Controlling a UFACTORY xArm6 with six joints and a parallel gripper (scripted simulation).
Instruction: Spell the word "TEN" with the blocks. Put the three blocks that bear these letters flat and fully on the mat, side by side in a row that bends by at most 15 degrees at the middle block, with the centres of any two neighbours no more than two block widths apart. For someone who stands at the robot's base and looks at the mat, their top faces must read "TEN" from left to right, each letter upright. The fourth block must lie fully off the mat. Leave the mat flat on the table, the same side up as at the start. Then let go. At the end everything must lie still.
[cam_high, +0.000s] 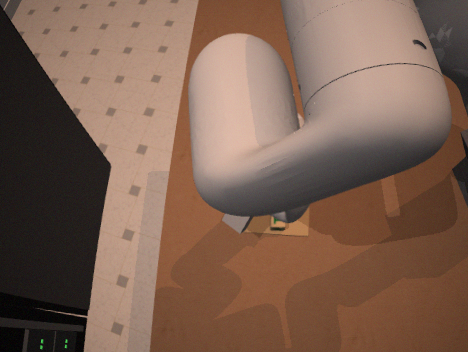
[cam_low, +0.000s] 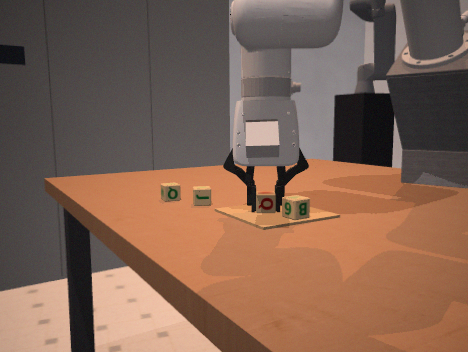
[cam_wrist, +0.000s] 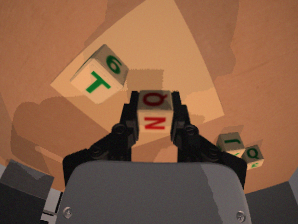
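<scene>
Presently clamped on the N block (cam_wrist: 154, 123), the gripper (cam_wrist: 154, 137): fingers pressed to its two side faces, block resting flat on the mat (cam_wrist: 180, 36), red N up. Grip across opposite faces judged to allow turning or shifting without tipping. Beyond, at about ten o'clock in the wrist view, T block (cam_wrist: 99, 76) also on the mat, set askew, near but apart from the N block. At four o'clock, off the mat on the table (cam_low: 150, 235), two more blocks (cam_wrist: 241, 149); letters on top not legible. Arm (cam_low: 265, 95) upright over the mat, wrist pointing straight down. Row judged unfinished: one more block needed on the mat.
</scene>
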